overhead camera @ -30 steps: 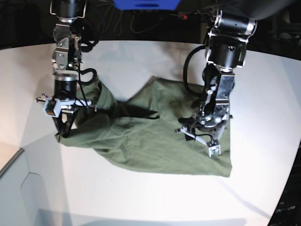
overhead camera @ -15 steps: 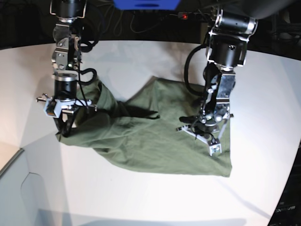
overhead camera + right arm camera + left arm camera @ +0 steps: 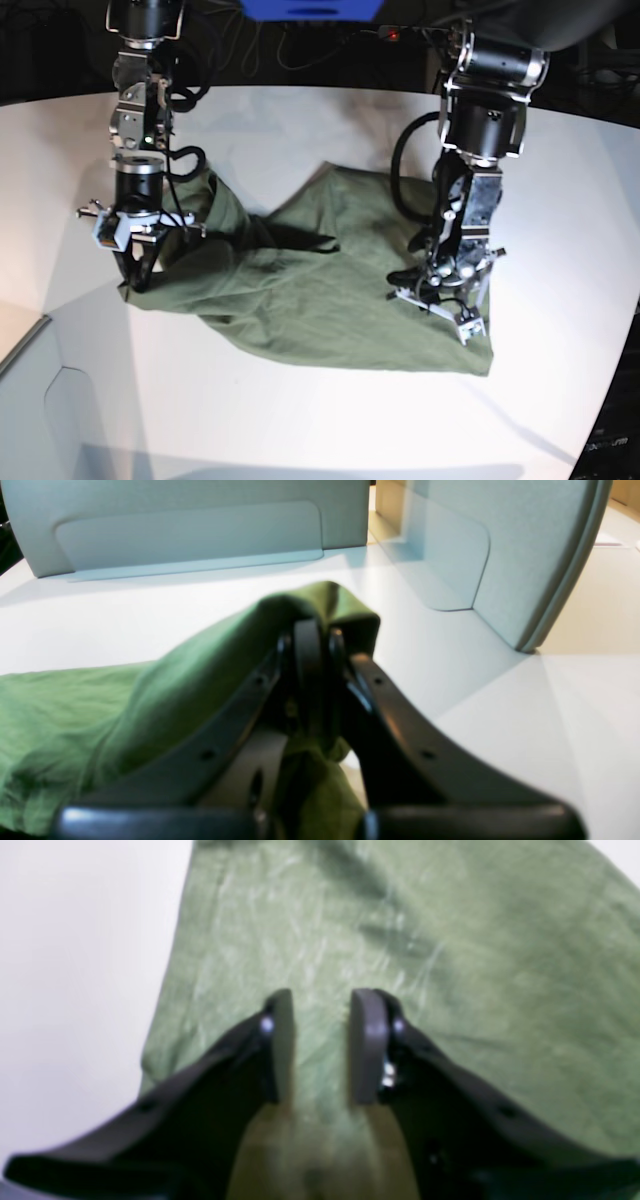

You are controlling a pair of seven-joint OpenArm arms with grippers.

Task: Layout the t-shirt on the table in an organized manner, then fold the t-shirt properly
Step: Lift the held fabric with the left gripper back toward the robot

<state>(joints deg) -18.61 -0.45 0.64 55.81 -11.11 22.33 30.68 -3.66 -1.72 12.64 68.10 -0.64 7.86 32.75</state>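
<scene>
From the left wrist view, the left gripper (image 3: 317,1040) points down over the t-shirt (image 3: 450,965), its jaws spread with bare green cloth showing between them; the white table (image 3: 75,965) lies to one side.

From the right wrist view, the right gripper (image 3: 315,645) is tilted low, jaws pressed together on a raised fold of the t-shirt (image 3: 75,715). Grey panels (image 3: 190,525) stand behind on the table (image 3: 500,730).

From the base view, both arms reach down at opposite ends of the crumpled t-shirt (image 3: 320,290), which lies mid-table (image 3: 560,200). The right gripper (image 3: 135,275) lifts one edge; the left gripper (image 3: 440,305) hovers near the front corner.
</scene>
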